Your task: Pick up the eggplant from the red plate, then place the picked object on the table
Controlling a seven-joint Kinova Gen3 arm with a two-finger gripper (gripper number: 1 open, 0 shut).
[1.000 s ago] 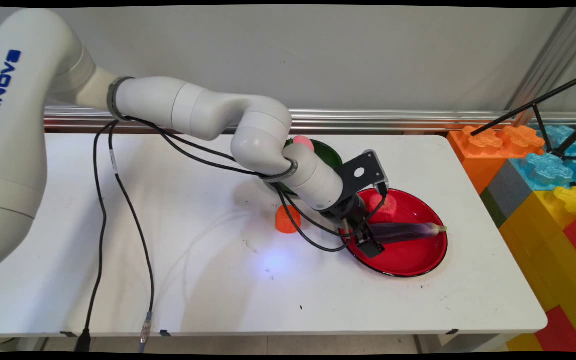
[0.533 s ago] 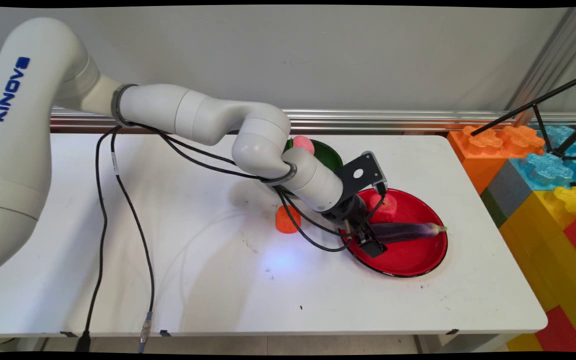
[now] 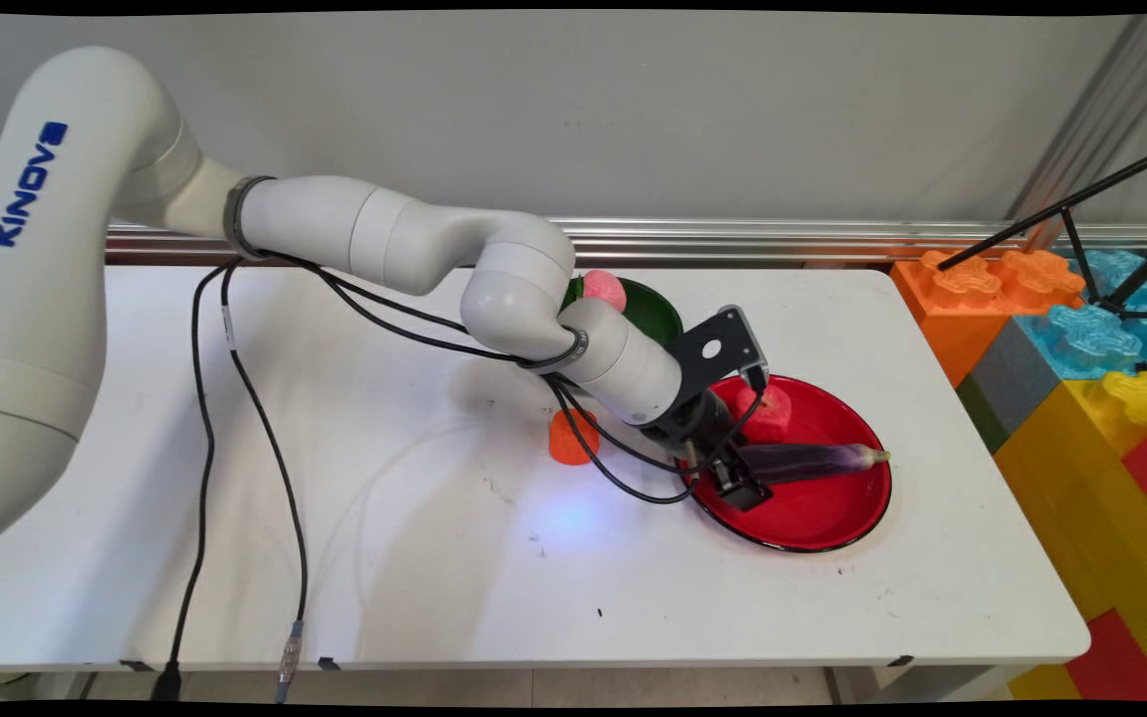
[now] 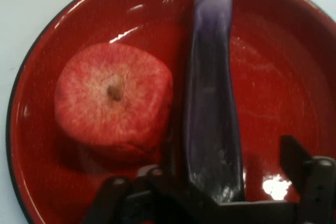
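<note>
Glossy purple eggplant (image 4: 211,103), between fingers (image 4: 295,157), red plate (image 4: 283,77)

My gripper (image 3: 741,480) sits low in the red plate (image 3: 832,518), fingers spread either side of the purple eggplant's (image 3: 807,460) blunt end — it lies flat, stem pointing away. Just beside it — a red apple-like fruit (image 4: 113,106), upright.

Bright even light; glare on red plate (image 4: 273,187), hand view soft
</note>
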